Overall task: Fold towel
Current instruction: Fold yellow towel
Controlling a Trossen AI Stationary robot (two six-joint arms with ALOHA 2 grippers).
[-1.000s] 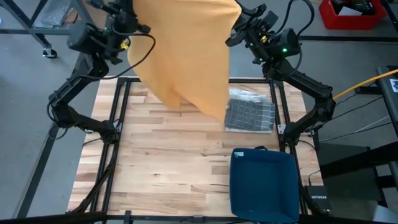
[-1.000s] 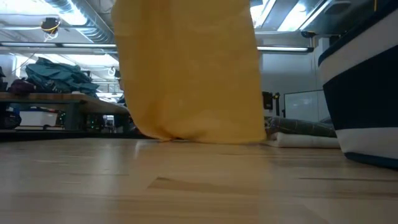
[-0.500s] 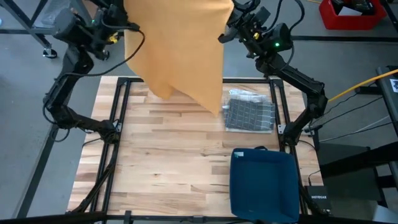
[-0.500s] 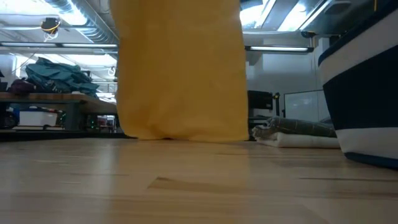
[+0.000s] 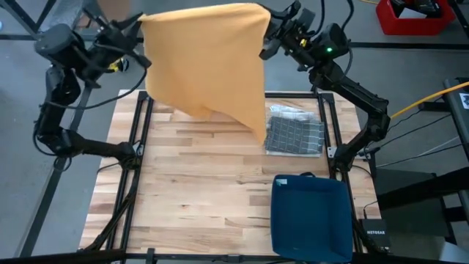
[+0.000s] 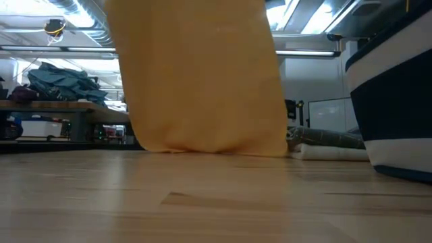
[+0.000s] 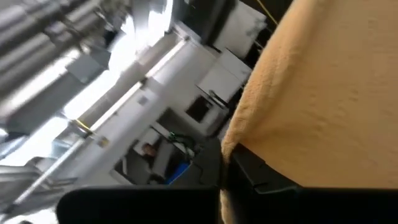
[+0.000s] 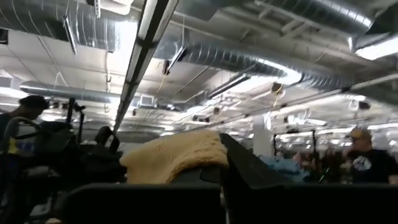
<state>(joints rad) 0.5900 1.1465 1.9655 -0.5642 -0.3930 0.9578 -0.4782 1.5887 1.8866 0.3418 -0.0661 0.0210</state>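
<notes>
Mustard-yellow towel (image 5: 209, 62) hangs spread above the tabletop (image 5: 198, 191), its top corners clenched by the left gripper (image 5: 138, 35) and right gripper (image 5: 265, 31), lower hem grazing the wood; no fold appears made yet.

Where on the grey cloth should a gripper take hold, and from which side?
The grey cloth lies folded flat on the table, beside the hanging towel. Probably best: pinch its open front edge, coming from above, on the side away from the towel.
</notes>
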